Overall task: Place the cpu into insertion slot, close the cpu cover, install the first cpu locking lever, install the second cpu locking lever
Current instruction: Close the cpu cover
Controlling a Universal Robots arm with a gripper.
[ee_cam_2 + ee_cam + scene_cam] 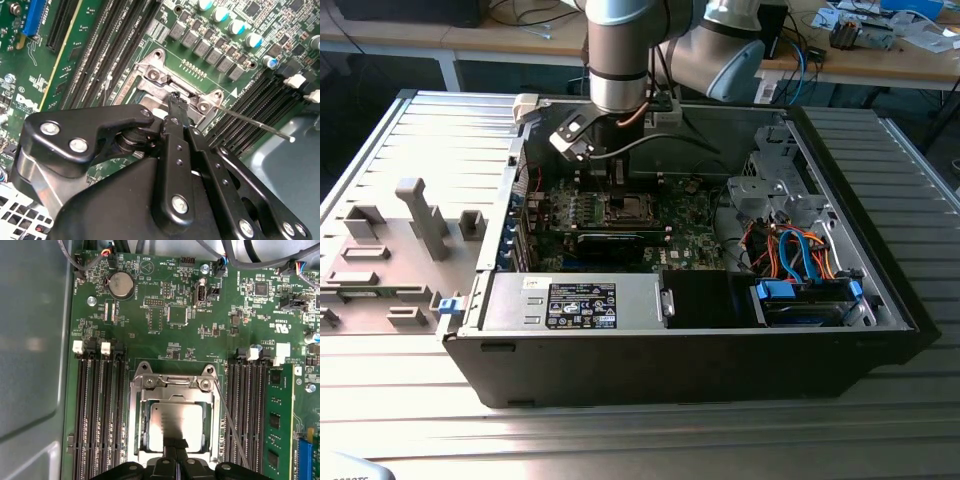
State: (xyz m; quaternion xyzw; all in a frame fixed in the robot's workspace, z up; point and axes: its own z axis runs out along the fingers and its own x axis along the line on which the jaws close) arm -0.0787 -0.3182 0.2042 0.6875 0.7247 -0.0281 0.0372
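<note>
Green motherboard (pixel 165 340) | cpu (pixel 177 421) flat | end effector (pixel 175 445) over its edge

Gripper (pixel 175 100), tips together, directly over insertion slot (pixel 158 81) on green mobo (pixel 87 30); thin lever rod (pixel 255 123) close by.

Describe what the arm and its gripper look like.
The arm is built of round silver-grey tubes with pale blue joint caps. A grey cable loops beside its wrist. The gripper is matte black: flat linkage bars pinned with silver screws, narrowing to two slim fingers.
</note>
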